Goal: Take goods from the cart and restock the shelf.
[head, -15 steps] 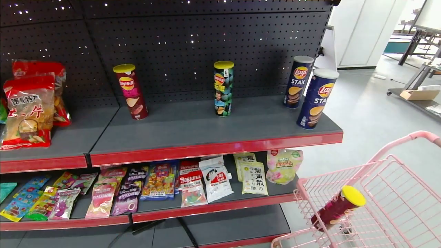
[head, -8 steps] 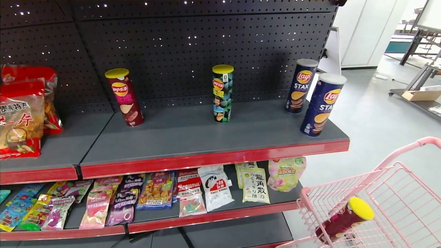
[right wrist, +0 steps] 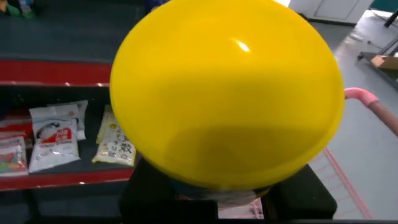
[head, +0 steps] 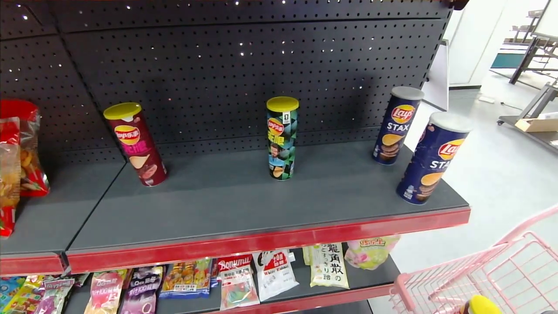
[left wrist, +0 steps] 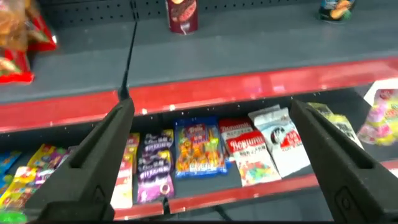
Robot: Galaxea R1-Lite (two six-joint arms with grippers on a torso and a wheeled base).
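Observation:
A chip can with a yellow lid sits between the black fingers of my right gripper, which is shut on it. Another can's yellow lid pokes up inside the pink cart at the lower right. The grey shelf with a red edge carries a maroon can, a green can and two blue cans. My left gripper hangs open before the lower tier, holding nothing.
Red snack bags stand at the shelf's left end. Candy and snack pouches lie along the lower tier. Wide bare gaps separate the cans. Right of the shelf is open floor with a trolley far off.
The whole head picture has slid down and grown, so the camera has moved closer to the upper shelf. The can stays in the right gripper over the cart.

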